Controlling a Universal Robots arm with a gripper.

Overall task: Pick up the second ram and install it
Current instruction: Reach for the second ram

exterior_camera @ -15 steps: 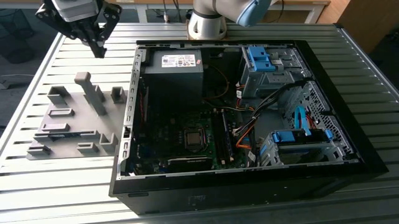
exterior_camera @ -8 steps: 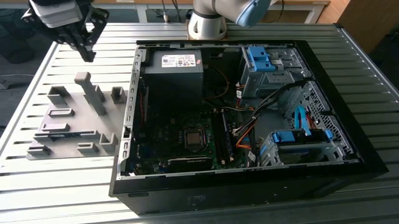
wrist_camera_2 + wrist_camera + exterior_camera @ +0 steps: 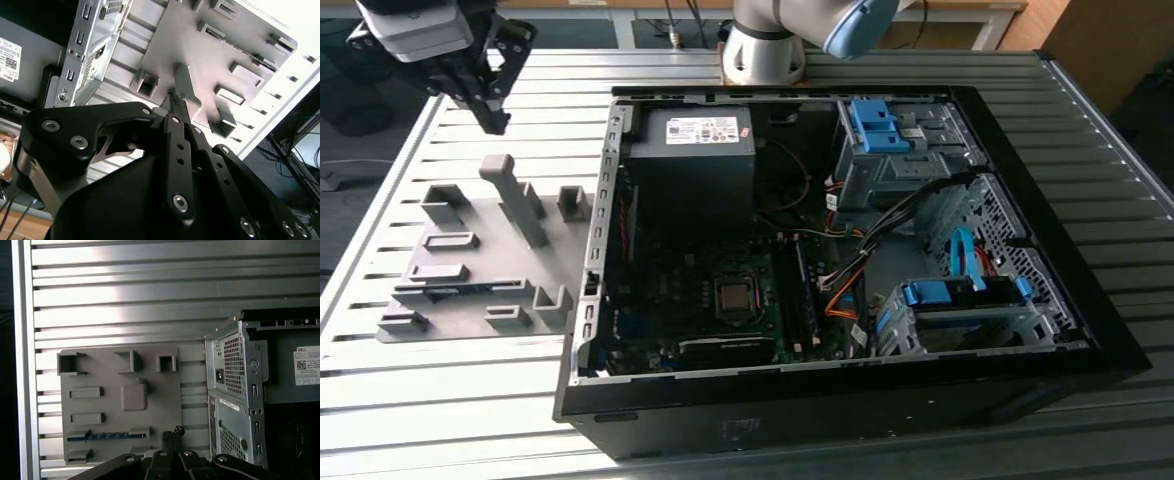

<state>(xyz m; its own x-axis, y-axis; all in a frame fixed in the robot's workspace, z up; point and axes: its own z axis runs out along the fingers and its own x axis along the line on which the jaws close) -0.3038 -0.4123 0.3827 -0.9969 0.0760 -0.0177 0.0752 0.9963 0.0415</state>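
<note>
Closed, empty tool [image 3: 494, 122] above grey fixture [image 3: 487, 262].

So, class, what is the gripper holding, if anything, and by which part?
Nothing: the gripper is shut and empty above the grey fixture, where the second ram lies in its slot.

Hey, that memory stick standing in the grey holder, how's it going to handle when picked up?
The memory stick is a thin board, so it is probably stiff and light. It stands on edge in the grey holder, so a grip off its middle may let it tilt.
</note>
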